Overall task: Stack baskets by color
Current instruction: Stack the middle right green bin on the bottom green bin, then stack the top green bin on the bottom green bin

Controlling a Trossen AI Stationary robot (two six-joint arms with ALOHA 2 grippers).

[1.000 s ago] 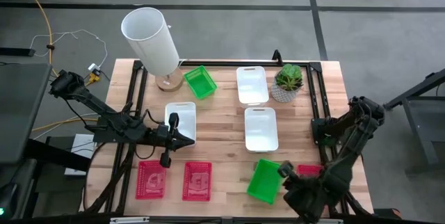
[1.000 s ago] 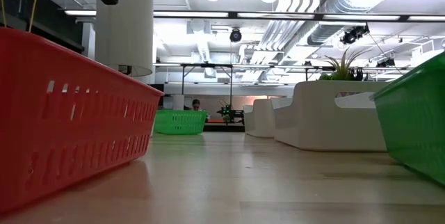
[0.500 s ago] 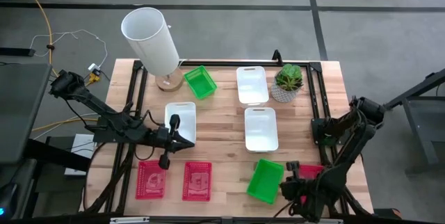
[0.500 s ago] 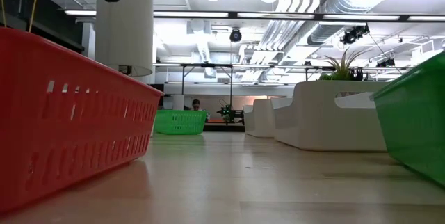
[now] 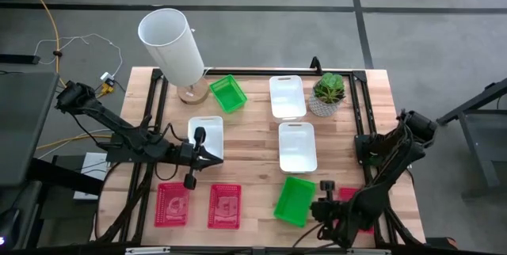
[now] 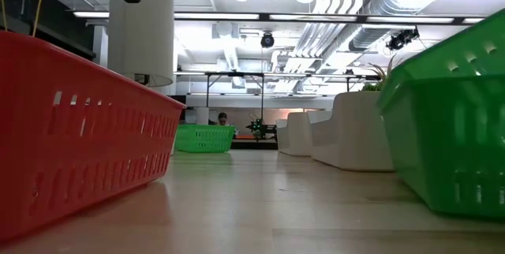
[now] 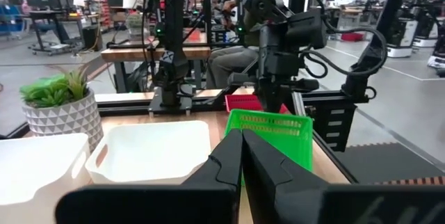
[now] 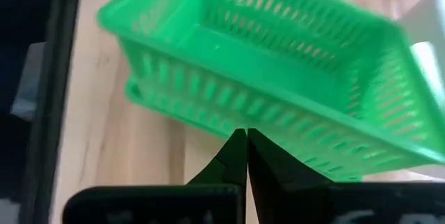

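The green mesh-sided plastic basket (image 5: 294,200) sits near the table's front edge, right of centre. Your right gripper (image 5: 324,207), jaws closed and empty, touches its side. The left gripper (image 5: 197,158) is also closed and empty. Expect a light, flexible, easily sliding basket; grip one rim wall.

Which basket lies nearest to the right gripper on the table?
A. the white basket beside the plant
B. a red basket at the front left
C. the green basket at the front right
C: in the high view the right gripper sits just beside the green basket.
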